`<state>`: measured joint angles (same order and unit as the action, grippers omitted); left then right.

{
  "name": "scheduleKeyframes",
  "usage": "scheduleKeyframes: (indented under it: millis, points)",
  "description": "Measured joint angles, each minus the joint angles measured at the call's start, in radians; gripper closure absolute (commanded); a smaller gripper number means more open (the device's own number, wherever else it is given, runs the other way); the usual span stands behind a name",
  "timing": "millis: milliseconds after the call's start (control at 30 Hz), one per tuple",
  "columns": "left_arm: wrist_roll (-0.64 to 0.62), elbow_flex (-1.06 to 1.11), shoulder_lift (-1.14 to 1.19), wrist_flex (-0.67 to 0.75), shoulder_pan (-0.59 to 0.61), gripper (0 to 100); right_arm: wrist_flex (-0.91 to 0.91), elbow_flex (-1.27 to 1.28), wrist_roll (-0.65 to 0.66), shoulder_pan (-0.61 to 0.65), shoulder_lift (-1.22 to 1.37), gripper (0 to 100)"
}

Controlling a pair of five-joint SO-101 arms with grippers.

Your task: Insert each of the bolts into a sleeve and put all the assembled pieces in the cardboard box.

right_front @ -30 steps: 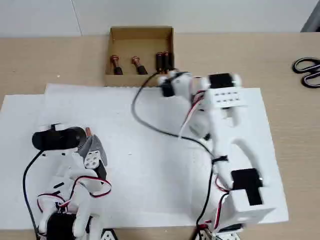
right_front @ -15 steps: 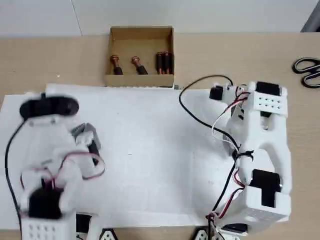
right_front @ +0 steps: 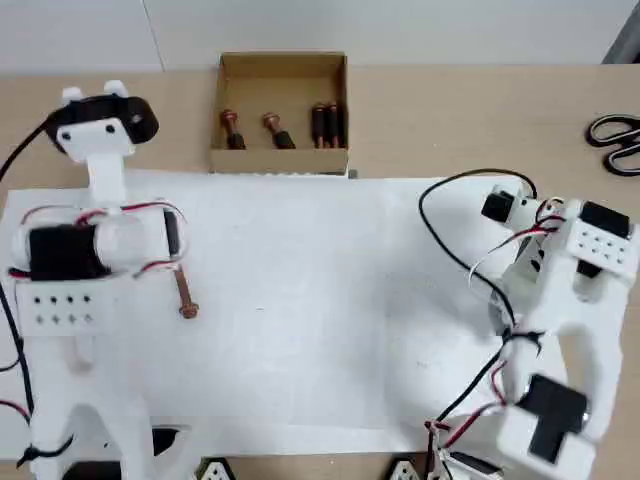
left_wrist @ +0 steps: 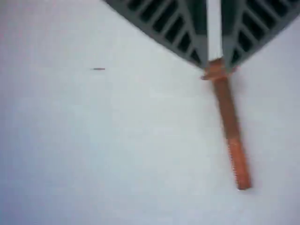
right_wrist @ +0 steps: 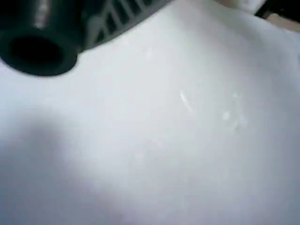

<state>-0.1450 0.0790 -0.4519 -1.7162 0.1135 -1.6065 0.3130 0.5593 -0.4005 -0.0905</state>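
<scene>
In the high view my left gripper (right_front: 177, 258) hangs over the left part of the white paper, empty, with a copper bolt (right_front: 185, 292) lying beneath it. The left wrist view has the grey fingertips (left_wrist: 199, 44) above the head of the bolt (left_wrist: 229, 126), which points away over the paper. My right gripper (right_wrist: 79, 35) is shut on a black sleeve (right_wrist: 38, 50) whose open bore faces the camera. The right arm (right_front: 560, 270) is folded over the paper's right edge and hides its gripper. The cardboard box (right_front: 283, 158) at the back holds several assembled pieces (right_front: 328, 125).
A white paper sheet (right_front: 320, 300) covers most of the wooden table. Black scissors (right_front: 615, 142) lie at the far right on the bare wood. The right arm's cable (right_front: 440, 225) loops over the paper.
The right arm has pulled back from the box's front edge to the right side. The left arm has unfolded and swung toward the back left, and the bolt now shows under it.
</scene>
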Motion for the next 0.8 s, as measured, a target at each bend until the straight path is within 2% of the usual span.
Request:
scheduleKeyframes:
  millis: [233,467,633,700,800]
  points:
    - [0.482,-0.008,0.069,-0.005,0.009,99,0.051,0.121,0.014,-0.006,-0.147,98.8]
    - [1.040,-0.008,0.081,-0.017,-0.023,99,0.051,0.166,0.014,-0.006,-0.163,98.8]
    - [1.378,0.074,0.081,-0.017,-0.021,99,0.051,0.166,0.014,-0.006,-0.190,98.8]
    - [1.468,0.132,0.081,-0.017,-0.003,99,0.051,0.166,0.014,-0.006,-0.199,98.8]
    - [1.501,0.238,0.081,0.008,0.005,99,0.051,0.166,0.014,-0.006,-0.212,98.8]
